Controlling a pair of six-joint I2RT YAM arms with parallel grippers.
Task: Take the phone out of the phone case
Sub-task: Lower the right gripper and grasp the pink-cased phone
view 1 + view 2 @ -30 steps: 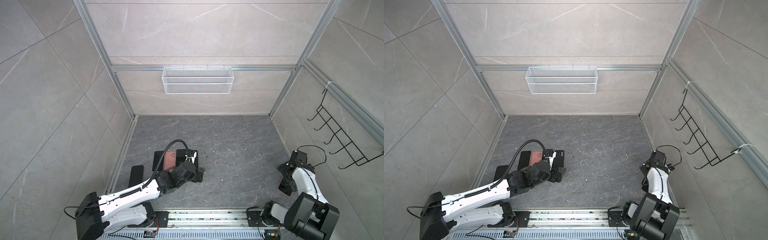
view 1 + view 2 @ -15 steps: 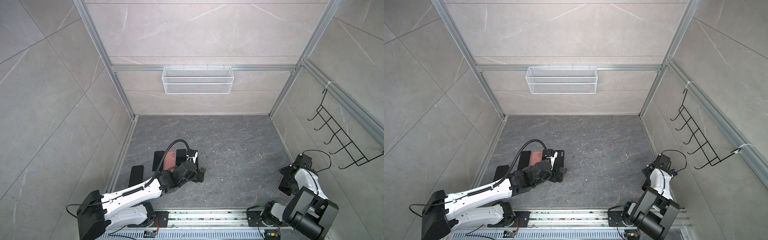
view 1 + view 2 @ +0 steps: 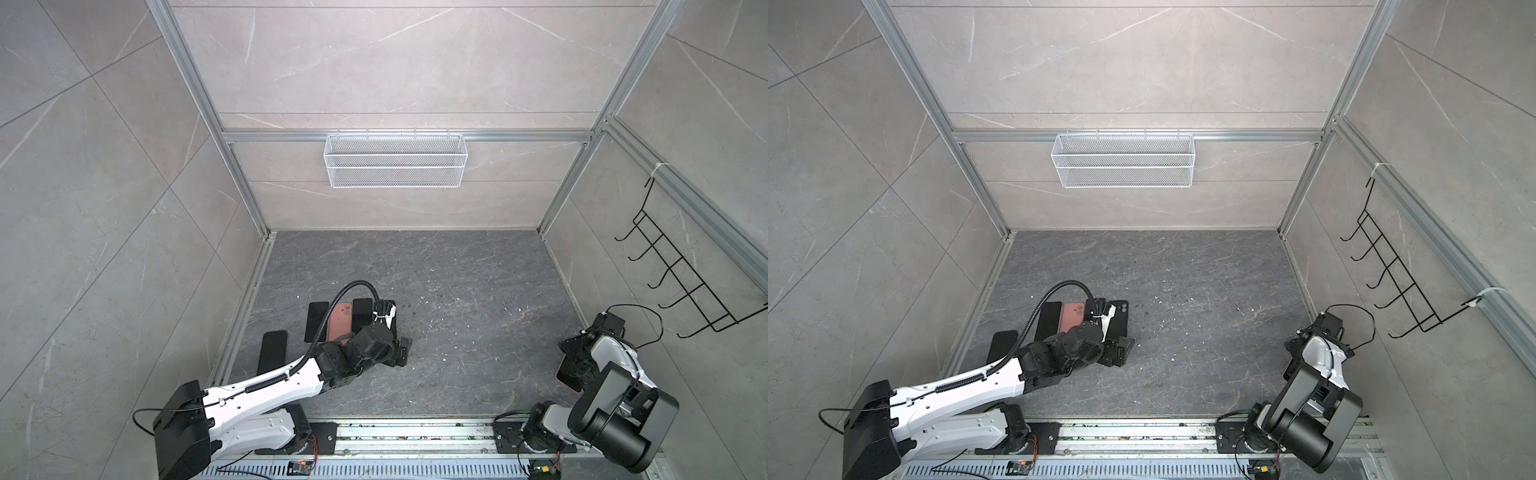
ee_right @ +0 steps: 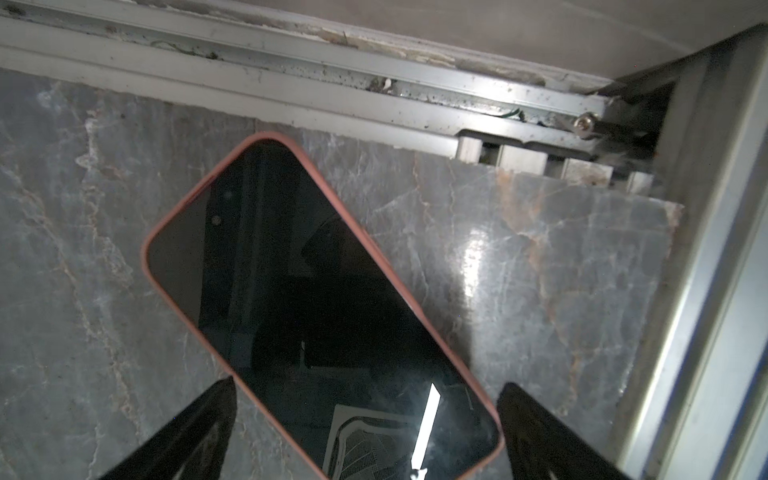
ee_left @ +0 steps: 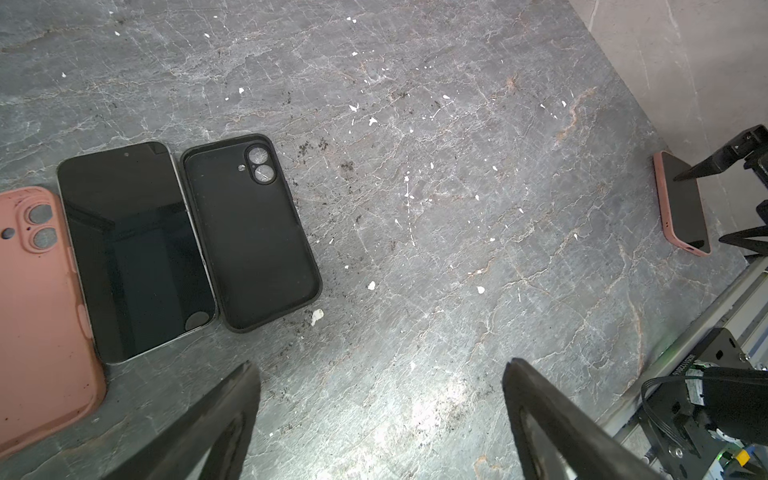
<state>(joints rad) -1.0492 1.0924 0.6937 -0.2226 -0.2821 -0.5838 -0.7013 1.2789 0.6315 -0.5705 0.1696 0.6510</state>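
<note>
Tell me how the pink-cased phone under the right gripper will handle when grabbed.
The pink-cased phone lies flat on the floor, so it probably slides rather than tips if nudged. It looks rigid; only the case rim should flex. The glossy screen is likely slippery, the matte rim grippier for the open right gripper straddling one end.

A white mesh basket (image 3: 395, 160) hung from the aluminium crossbar (image 3: 274, 136) on the back wall, and a black wire hook rack (image 3: 681, 270) was fixed to the right-hand wall. The walls were pale grey tile; the floor (image 3: 457, 282) was dark veined stone, scattered with small white flecks (image 5: 372, 120) and dark grit. A slotted metal rail (image 3: 415, 432) ran along the near edge.
</note>
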